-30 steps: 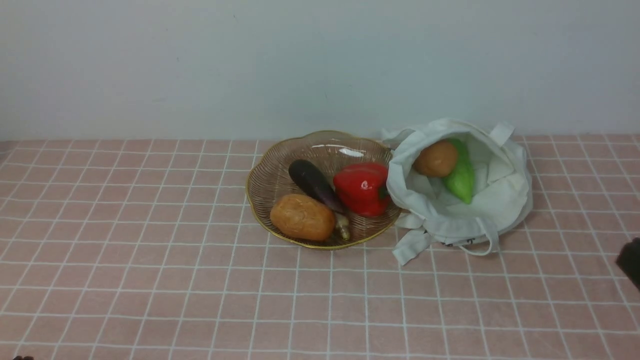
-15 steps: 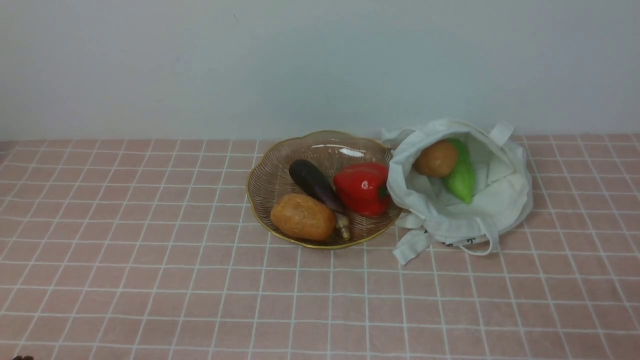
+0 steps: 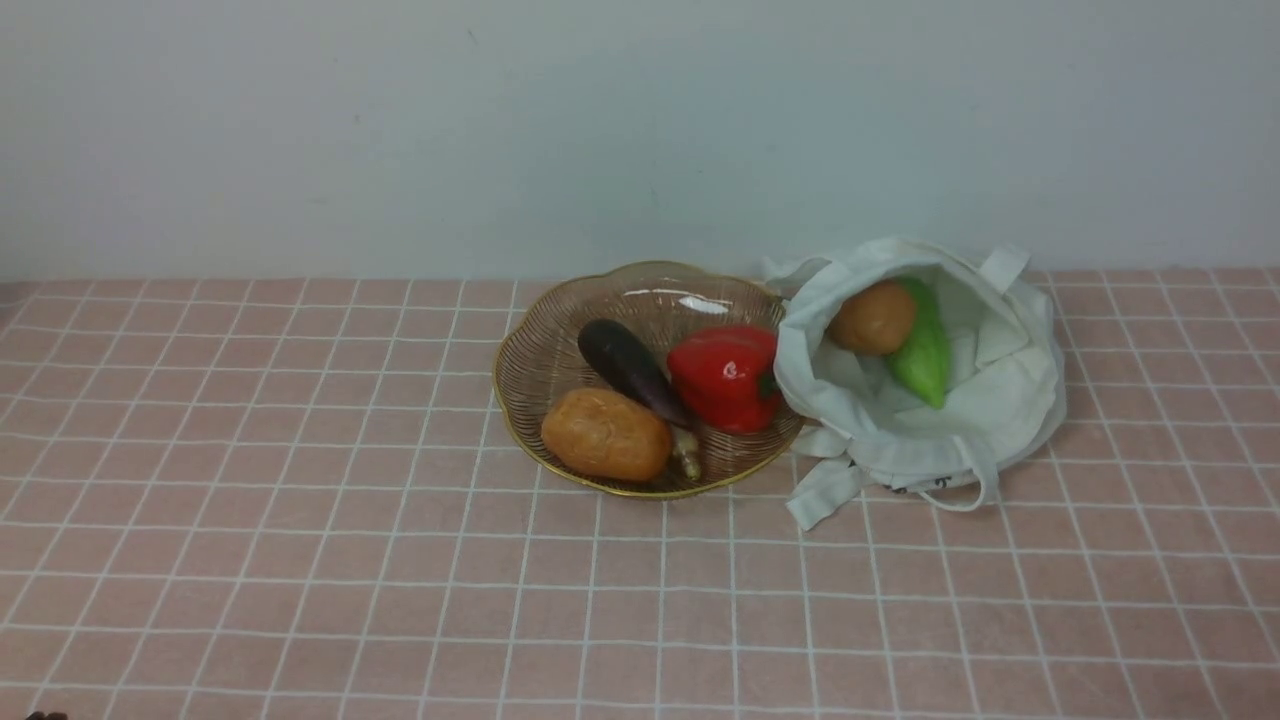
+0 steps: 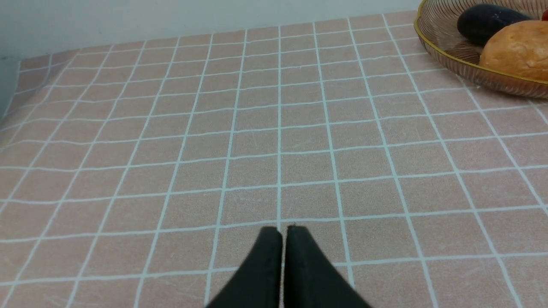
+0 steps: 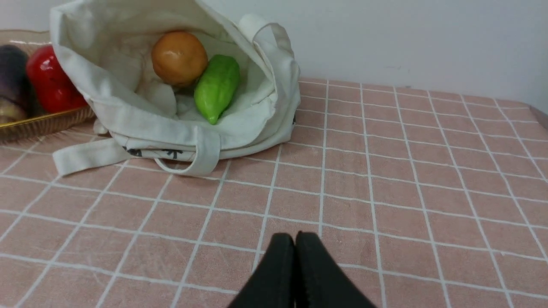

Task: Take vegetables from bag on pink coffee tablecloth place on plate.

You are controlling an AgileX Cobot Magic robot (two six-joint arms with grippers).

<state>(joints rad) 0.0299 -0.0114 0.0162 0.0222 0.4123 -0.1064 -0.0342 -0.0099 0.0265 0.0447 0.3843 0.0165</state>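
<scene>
The gold wire plate (image 3: 540, 360) sits mid-table on the pink coffee tablecloth (image 3: 300, 560). It holds a brown potato (image 3: 605, 434), a purple eggplant (image 3: 628, 368) and a red bell pepper (image 3: 724, 376). Right of it the off-white bag (image 3: 1000, 400) lies open, with a second potato (image 3: 872, 316) and a green pepper (image 3: 924, 350) inside. My left gripper (image 4: 282, 231) is shut and empty over bare cloth, well short of the plate (image 4: 471, 70). My right gripper (image 5: 294, 236) is shut and empty, short of the bag (image 5: 265, 107). Neither arm shows in the front view.
A plain pale wall (image 3: 640, 130) rises behind the table. A bag strap (image 3: 825, 490) trails on the cloth in front of the plate's right side. The table's right edge (image 5: 540, 116) shows in the right wrist view.
The dark shape of my right arm at the front view's right edge one second ago has withdrawn out of frame. The vegetables, plate and bag have not moved.
</scene>
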